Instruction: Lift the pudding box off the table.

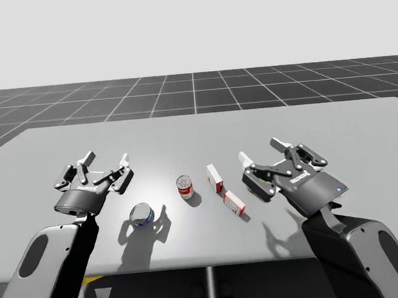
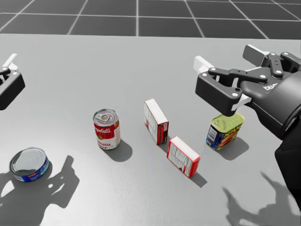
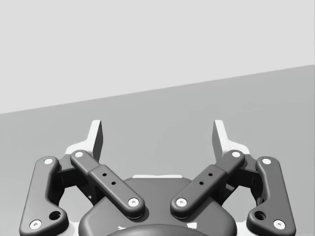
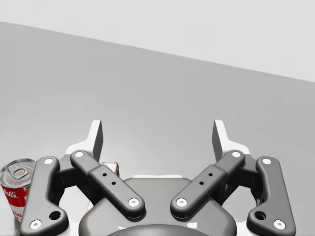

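Observation:
Two small red-and-white boxes sit mid-table: one stands on edge [image 2: 156, 121] [image 1: 215, 177], the other lies tilted just in front of it [image 2: 183, 156] [image 1: 234, 202]. My right gripper [image 1: 260, 151] [image 2: 228, 57] [image 4: 157, 135] hovers open above the table, to the right of both boxes, with nothing between its fingers. My left gripper [image 1: 106, 160] [image 3: 157, 135] hovers open far to the left, also holding nothing. Bare table lies ahead of it in the left wrist view.
A red-and-white can [image 2: 106, 129] [image 1: 184, 187] [image 4: 15, 189] stands left of the boxes. A flat blue can [image 2: 29, 164] [image 1: 141, 215] lies near the front left. A green-and-blue tin [image 2: 225, 131] stands under my right gripper. The grey table [image 1: 197, 132] spreads wide behind.

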Controlling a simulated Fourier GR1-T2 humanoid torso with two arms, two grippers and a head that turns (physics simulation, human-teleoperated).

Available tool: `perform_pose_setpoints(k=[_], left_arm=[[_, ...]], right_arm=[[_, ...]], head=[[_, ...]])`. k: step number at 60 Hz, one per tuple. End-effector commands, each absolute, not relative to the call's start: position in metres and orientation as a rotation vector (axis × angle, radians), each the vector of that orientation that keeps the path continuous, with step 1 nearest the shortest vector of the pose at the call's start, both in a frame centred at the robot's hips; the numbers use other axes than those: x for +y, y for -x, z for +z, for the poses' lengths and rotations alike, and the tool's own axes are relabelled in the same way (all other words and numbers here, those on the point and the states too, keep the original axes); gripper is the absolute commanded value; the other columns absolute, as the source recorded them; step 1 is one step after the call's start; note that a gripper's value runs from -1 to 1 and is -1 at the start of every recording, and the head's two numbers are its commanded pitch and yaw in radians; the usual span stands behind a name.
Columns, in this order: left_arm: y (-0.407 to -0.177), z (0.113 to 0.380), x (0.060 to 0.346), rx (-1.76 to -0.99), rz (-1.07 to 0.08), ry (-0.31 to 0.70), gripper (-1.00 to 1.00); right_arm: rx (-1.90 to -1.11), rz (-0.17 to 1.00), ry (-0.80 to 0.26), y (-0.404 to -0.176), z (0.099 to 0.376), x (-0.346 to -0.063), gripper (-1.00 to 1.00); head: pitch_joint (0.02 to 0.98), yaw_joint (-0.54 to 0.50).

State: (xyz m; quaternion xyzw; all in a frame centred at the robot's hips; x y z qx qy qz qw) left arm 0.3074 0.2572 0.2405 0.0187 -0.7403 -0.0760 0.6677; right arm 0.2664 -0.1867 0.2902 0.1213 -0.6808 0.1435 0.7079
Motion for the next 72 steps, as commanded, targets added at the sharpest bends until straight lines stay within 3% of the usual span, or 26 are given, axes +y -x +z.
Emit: perform_pose_setpoints(k=[1,23,72], left_arm=[[-0.308,0.239,0.257,-1.667,-0.173,-0.042,-1.00],[-0.308,0.238,0.255,-1.659,-0.185,-0.042,-1.00],[-0.308,0.238,0.254,-1.661,-0.192,-0.035,-1.00]], right_arm=[[-1.434,0.380,-0.265,-0.256,0.279,-0.166,-1.00],[-1.288,0.450,-0.201,-0.277,0.243,-0.141,-1.00],[-1.088,0.476,-0.145,-0.328,0.199,-0.095,-1.00]], head=[[0.760,-0.06],[0.763,-0.07],[0.768,-0.06]])
